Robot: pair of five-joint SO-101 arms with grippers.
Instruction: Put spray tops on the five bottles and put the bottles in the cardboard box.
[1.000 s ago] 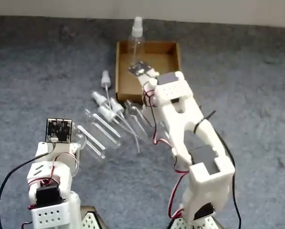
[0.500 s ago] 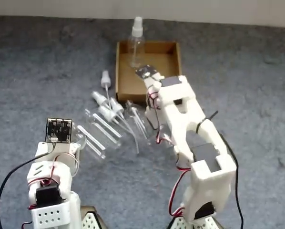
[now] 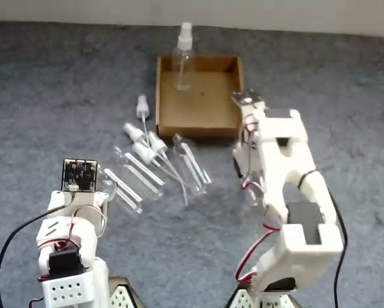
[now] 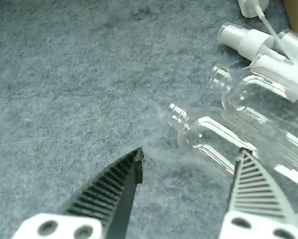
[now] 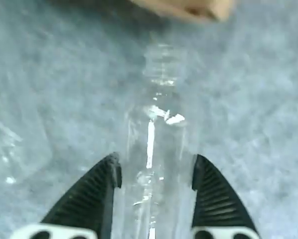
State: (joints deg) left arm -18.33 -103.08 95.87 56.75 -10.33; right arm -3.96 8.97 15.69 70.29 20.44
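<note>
bottle, uncapped, sits clamped in the right tool while the left tool gapes wide.

Five bottles, four loose spray tops, and one cardboard box.

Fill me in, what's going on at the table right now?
The right gripper is closed around a clear uncapped bottle, held near a corner of the cardboard box. The left gripper hangs open over the carpet beside the other uncapped bottles, which lie with loose spray tops between it and the box. One capped bottle stands in the box, at its far wall.
</note>
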